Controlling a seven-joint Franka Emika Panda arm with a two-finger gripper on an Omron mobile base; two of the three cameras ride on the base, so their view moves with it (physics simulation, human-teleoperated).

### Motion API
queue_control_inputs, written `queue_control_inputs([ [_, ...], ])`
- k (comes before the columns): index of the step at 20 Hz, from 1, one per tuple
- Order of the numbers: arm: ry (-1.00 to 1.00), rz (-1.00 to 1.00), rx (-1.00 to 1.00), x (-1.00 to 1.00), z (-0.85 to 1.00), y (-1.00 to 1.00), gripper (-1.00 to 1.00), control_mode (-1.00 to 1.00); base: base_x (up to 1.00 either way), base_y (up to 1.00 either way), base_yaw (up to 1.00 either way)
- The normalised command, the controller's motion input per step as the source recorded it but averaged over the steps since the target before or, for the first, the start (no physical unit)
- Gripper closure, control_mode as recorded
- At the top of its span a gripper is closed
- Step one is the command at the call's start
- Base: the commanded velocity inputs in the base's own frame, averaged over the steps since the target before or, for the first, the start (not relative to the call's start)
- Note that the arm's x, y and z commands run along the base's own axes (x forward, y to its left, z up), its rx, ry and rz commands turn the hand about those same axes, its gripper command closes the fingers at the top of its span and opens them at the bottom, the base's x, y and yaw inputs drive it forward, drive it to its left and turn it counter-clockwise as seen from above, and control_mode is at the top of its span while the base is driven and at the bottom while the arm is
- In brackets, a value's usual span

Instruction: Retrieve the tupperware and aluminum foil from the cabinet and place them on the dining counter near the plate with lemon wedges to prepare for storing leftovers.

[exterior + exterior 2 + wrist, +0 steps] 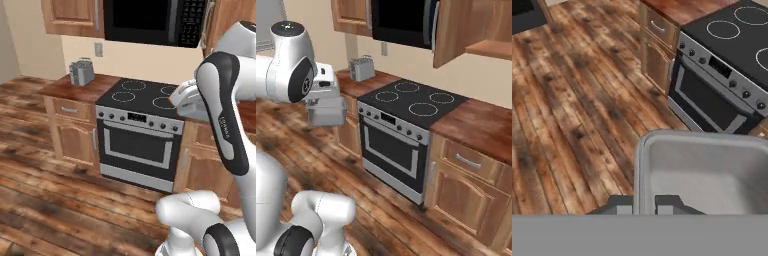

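Base views flanking stove (145, 97); hand view perhaps downward.

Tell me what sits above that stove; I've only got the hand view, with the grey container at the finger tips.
Observer: A black microwave hangs above the stove.
Operator: Report the cabinet's state.
Observer: The cabinet right of the microwave stands open, its door swung out.
Operator: Say what's on the stove's other side.
Observer: A silver toaster stands on the worktop.

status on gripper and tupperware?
Gripper shut on tupperware rim. Tupperware carried in the air, stove beside it. Nothing in the way.
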Motion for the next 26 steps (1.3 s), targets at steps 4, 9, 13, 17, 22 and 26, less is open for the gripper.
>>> queue_control_inputs([
  [4, 0.00, 0.00, 0.00, 0.00, 0.00, 0.00, 1.00, 1.00, -0.12, 0.80, 0.89],
  [9, 0.00, 0.00, 0.00, 0.00, 0.00, 0.00, 1.00, 1.00, -0.07, 0.82, 0.88],
  [13, 0.00, 0.00, 0.00, 0.00, 0.00, 0.00, 1.00, 1.00, -0.01, 0.82, 0.87],
  [17, 0.00, 0.00, 0.00, 0.00, 0.00, 0.00, 1.00, 1.00, 0.00, 0.78, 0.87],
  [22, 0.00, 0.00, 0.00, 0.00, 0.00, 0.00, 1.00, 1.00, 0.01, 0.75, 0.81],
  [26, 0.00, 0.00, 0.00, 0.00, 0.00, 0.00, 1.00, 1.00, 0.18, 0.86, 0.72],
])
